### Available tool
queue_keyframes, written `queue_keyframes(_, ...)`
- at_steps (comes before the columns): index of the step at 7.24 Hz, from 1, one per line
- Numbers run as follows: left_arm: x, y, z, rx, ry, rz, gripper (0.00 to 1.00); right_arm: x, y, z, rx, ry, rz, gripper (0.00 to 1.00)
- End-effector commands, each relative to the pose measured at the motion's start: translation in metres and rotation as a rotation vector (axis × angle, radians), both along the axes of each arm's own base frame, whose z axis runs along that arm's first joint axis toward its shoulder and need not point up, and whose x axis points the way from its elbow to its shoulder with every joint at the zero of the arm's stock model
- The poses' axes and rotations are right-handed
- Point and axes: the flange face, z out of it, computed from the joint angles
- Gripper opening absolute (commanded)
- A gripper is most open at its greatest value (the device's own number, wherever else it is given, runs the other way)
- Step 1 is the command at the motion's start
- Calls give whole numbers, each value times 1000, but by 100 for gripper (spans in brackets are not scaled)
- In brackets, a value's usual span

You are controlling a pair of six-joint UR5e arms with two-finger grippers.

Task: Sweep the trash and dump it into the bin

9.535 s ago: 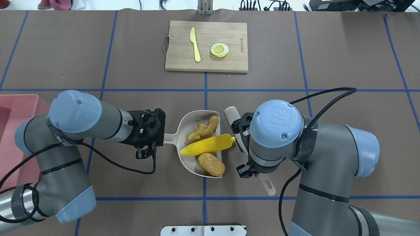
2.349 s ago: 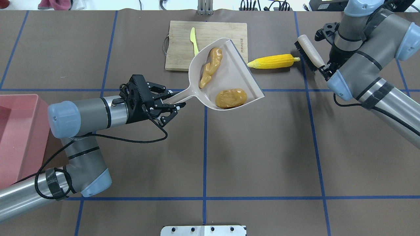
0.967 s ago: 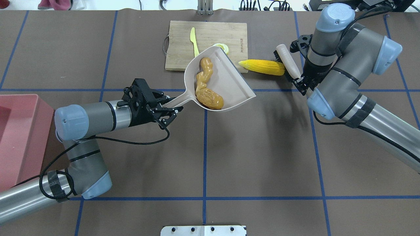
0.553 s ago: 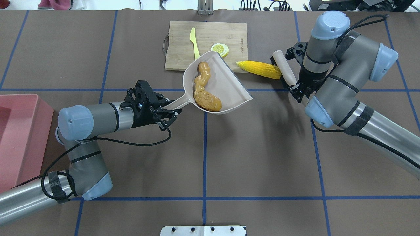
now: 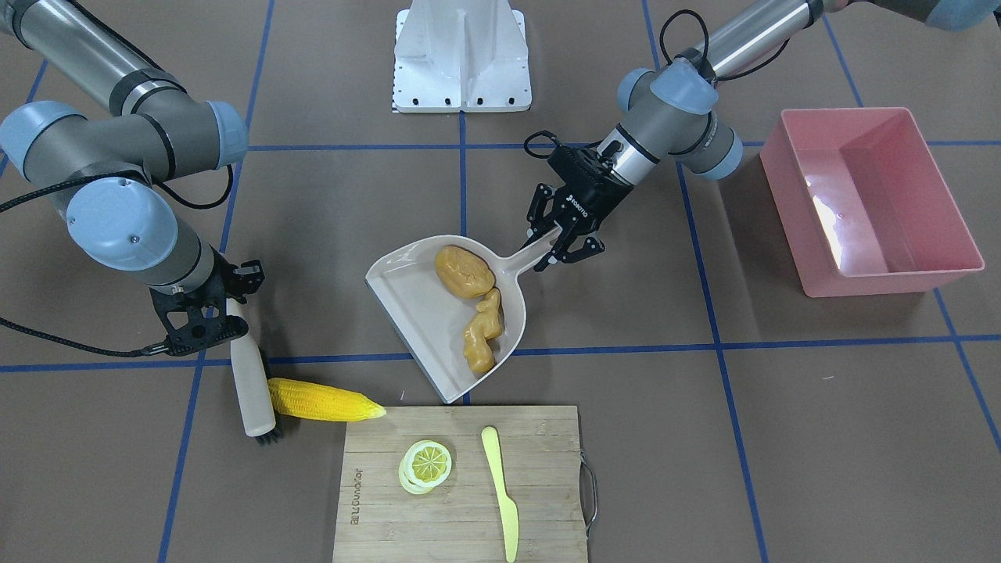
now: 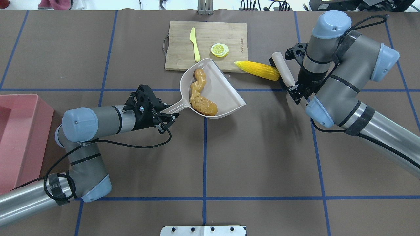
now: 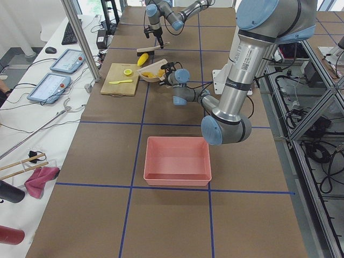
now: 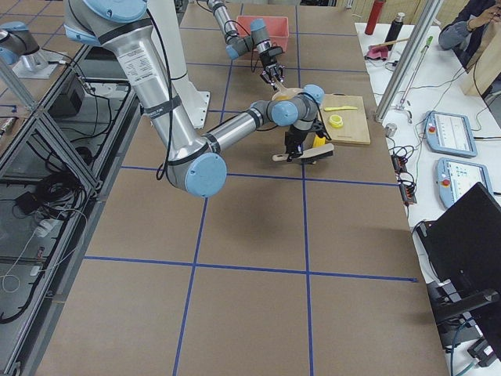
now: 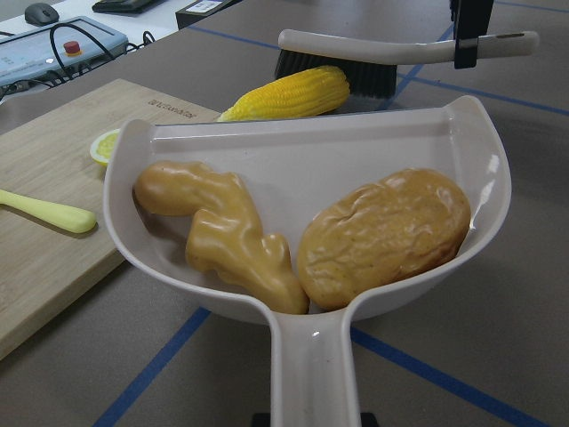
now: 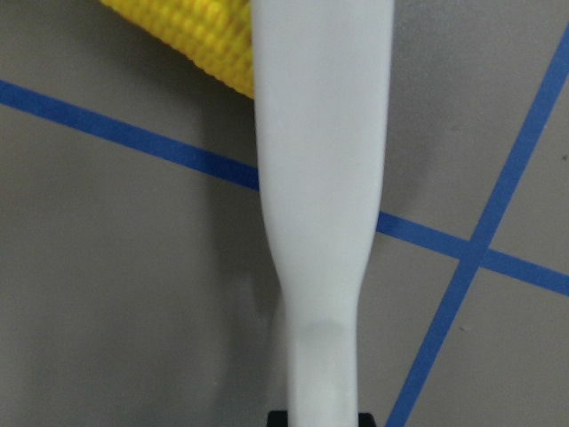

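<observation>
The left claw [image 6: 166, 115] is clamped on the handle of the one beige dustpan [image 6: 224, 93]. The pan holds two of the three pieces of trash, a brown potato [image 6: 204, 106] near the handle and a tan ginger root [image 6: 197, 83] touching it. The right claw [image 6: 293, 90] grips the handle of the single brush [image 6: 282, 70], whose head sits against the blunt end of the one yellow corn cob [image 6: 259, 69] lying on the bench [image 6: 262, 147]. The cob's tip is at the corner of the cutting board [image 6: 180, 42], which carries one lemon slice [image 6: 219, 50] and one knife [image 6: 195, 44]. The one pink bin [image 5: 899, 283] stands well apart on the left, light glaring off its floor.
</observation>
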Motion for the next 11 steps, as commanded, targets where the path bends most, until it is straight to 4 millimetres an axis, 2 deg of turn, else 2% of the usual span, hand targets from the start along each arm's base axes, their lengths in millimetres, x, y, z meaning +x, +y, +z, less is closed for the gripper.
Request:
queue_keyframes(1, 12, -5, -3, -41, -75, 2, 0, 0, 3, -2, -15, -9, 8, 0)
queue_keyframes(2, 20, -9, -11, -59, -107, 2, 0, 1, 5, -4, -47, -30, 14, 0)
queue_keyframes(4, 30, -13, -23, -84, -156, 4, 0, 14, 23, -14, -105, -79, 46, 0)
queue_keyframes(5, 32, -15, -33, -84, -156, 4, 0, 13, 32, -24, -129, -84, 77, 0)
queue_keyframes(7, 35, -16, -46, -78, -144, 4, 0, -19, 61, -47, -167, -87, 91, 0)
queue_keyframes(8, 35, -16, -47, -77, -143, 4, 0, -24, 64, -51, -164, -90, 84, 0)
queue_keyframes(10, 39, -11, -50, -75, -140, 13, 0, -44, 73, -76, -200, -98, 113, 0)
queue_keyframes(11, 48, -1, -48, -75, -145, 32, 0, -43, 74, -72, -205, -94, 115, 0)
